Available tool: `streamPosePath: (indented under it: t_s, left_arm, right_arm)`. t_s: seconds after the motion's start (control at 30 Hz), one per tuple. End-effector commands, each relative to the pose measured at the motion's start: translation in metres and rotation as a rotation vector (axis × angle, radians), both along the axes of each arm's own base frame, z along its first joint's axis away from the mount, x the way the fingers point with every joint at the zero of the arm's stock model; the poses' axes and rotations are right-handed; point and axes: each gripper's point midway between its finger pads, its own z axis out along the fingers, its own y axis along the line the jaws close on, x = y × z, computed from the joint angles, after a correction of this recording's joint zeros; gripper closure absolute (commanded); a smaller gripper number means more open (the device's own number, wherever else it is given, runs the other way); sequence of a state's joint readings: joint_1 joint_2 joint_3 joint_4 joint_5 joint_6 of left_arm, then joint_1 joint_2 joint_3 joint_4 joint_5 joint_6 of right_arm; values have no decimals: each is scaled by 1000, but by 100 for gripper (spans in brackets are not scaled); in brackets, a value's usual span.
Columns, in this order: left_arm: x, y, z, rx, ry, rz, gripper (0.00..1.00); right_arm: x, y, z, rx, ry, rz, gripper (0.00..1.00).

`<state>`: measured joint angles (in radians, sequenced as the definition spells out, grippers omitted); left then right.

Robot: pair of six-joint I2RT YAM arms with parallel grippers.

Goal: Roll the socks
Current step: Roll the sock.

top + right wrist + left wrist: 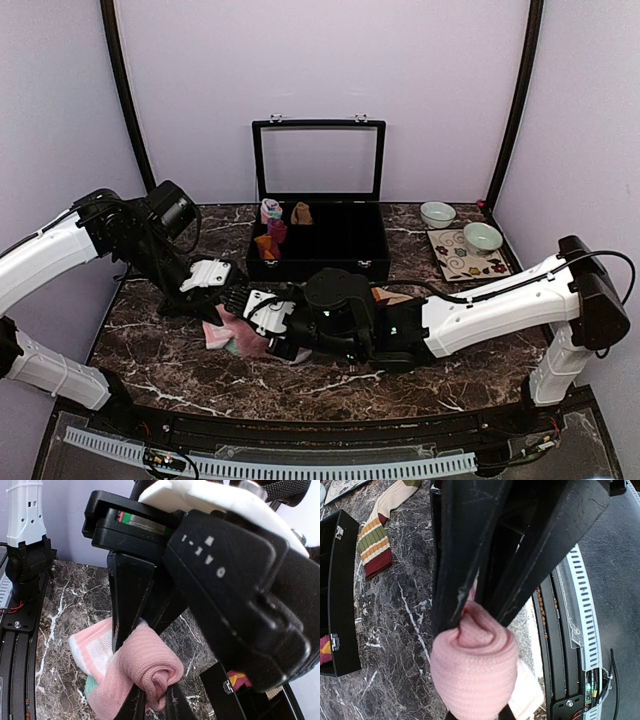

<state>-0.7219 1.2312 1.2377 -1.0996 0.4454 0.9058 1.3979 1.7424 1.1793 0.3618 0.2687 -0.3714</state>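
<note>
The pink sock [232,338] lies left of centre on the marble table [180,370], one end wound into a thick roll [145,667] and its mint-and-white patterned part [92,650] flat on the marble. My right gripper [155,705] is shut on the fold at the roll's centre. From the opposite side, my left gripper [477,715] is shut on the same roll [472,670], and both grippers meet over it [245,312]. The striped sock [375,542] lies flat near the case, mostly hidden under my right arm in the top view [398,296].
A black case [330,250] with its lid raised stands at the back centre and holds small rolled bundles [272,225]. Two pale bowls [437,213] [482,237] sit at the back right, one on a patterned mat [462,262]. A perforated rail [582,610] runs along the near edge.
</note>
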Motion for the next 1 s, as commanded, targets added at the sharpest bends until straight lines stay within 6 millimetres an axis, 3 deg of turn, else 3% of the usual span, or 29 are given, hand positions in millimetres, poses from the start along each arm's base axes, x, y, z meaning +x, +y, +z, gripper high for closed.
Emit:
streamPosePath:
  t_s: [0.0, 0.13, 0.2, 0.23, 0.3, 0.33, 0.37, 0.4, 0.53, 0.67, 0.8, 0.97]
  left_arm:
    - [-13, 1, 7, -12, 42, -40, 100]
    - [-16, -1, 10, -23, 57, -50, 100]
    - [-15, -2, 12, -24, 55, -52, 100]
    - [-15, -2, 12, -21, 56, -54, 100]
    - [-14, -1, 12, -14, 52, -54, 100]
    - [-14, -1, 12, -12, 53, -54, 100]
    - [-14, -1, 11, -11, 55, -54, 100]
    - [-14, -1, 11, -10, 55, -54, 100]
    - [-12, -1, 9, -2, 54, -43, 100]
    - [-10, -3, 11, -13, 44, -40, 100]
    - [-9, -4, 13, -19, 44, -37, 100]
    - [-9, -4, 15, -26, 41, -37, 100]
  right_arm:
    - [-11, -1, 19, 52, -11, 55, 89]
    - [-14, 1, 20, 71, 11, 67, 98]
    - [-14, 2, 22, 91, 31, 60, 96]
    - [-13, 2, 22, 105, 48, 50, 89]
    - [-8, 1, 31, 157, 73, 18, 60]
    - [-8, -1, 28, 168, 82, 17, 38]
    - [-9, -2, 29, 185, 89, 22, 7]
    - [-10, -3, 32, 203, 96, 27, 1]
    - [-22, -1, 39, 224, 118, 102, 1]
    - [-22, 1, 43, 245, 164, 126, 2]
    - [-19, 5, 43, 271, 194, 140, 10]
    - [-3, 7, 38, 298, 217, 92, 27]
